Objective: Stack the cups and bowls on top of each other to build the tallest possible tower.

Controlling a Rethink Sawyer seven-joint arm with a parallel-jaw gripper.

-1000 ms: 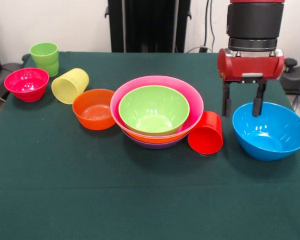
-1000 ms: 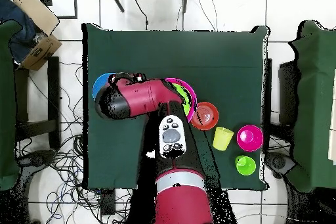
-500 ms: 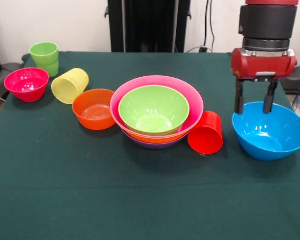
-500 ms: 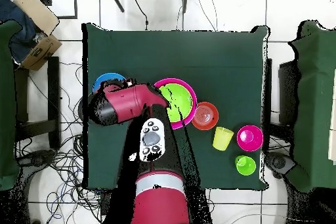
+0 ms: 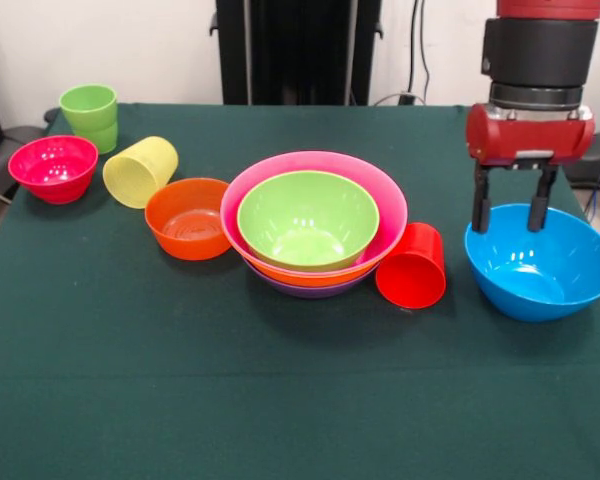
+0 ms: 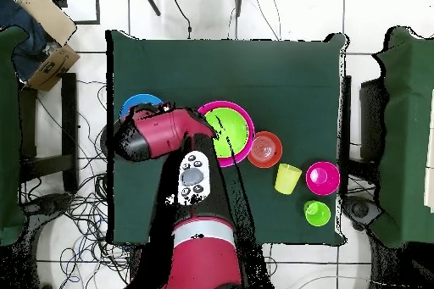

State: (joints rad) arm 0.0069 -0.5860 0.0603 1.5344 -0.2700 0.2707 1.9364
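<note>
Two black fingers [image 5: 479, 207] of the gripper [image 5: 509, 209] hang spread apart over the far rim of the blue bowl [image 5: 540, 262], pinching nothing. Near the middle of the table [image 5: 280, 400] sits the tower [image 5: 314, 222], with the lime-green bowl innermost inside pink, orange and purple rims; the red cup [image 5: 412, 265] lies on its side against it, the red-orange bowl [image 5: 188, 217] touching its other side. Yellow cup [image 5: 140, 171] lies tipped beside the magenta bowl [image 5: 53, 168]; green cup [image 5: 90, 116] stands upright behind them.
</note>
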